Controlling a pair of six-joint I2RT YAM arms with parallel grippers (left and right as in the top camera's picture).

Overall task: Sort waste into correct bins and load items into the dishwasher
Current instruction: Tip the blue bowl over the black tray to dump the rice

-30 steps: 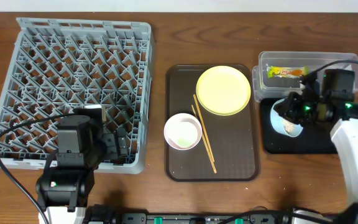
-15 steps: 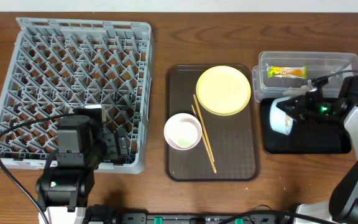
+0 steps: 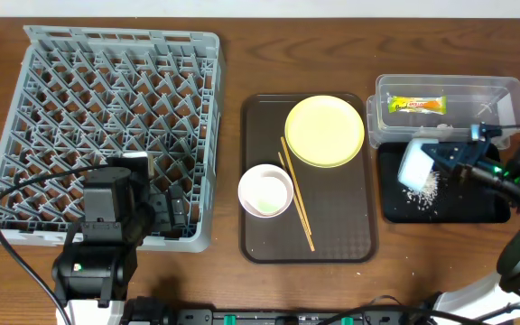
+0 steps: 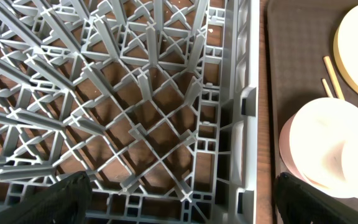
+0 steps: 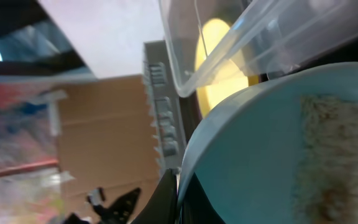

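My right gripper (image 3: 447, 158) is shut on the rim of a light blue bowl (image 3: 416, 163) and holds it tipped on its side over the black bin (image 3: 450, 209). White rice (image 3: 422, 187) lies spilled in that bin. In the right wrist view the bowl (image 5: 278, 149) fills the lower right of the frame, with rice residue (image 5: 328, 155) inside and my fingers (image 5: 178, 193) pinching its edge. My left gripper (image 4: 179, 196) is open over the near right corner of the grey dish rack (image 3: 106, 126), which also shows in the left wrist view (image 4: 135, 93), and holds nothing.
A brown tray (image 3: 307, 244) holds a yellow plate (image 3: 324, 131), a white bowl (image 3: 265, 190) and chopsticks (image 3: 297, 191). A clear bin (image 3: 450, 88) behind the black bin holds a snack wrapper (image 3: 415, 105).
My right gripper has swung right and turned the blue bowl onto its side. Rice has fallen from the bowl into the black bin. The left arm has not moved.
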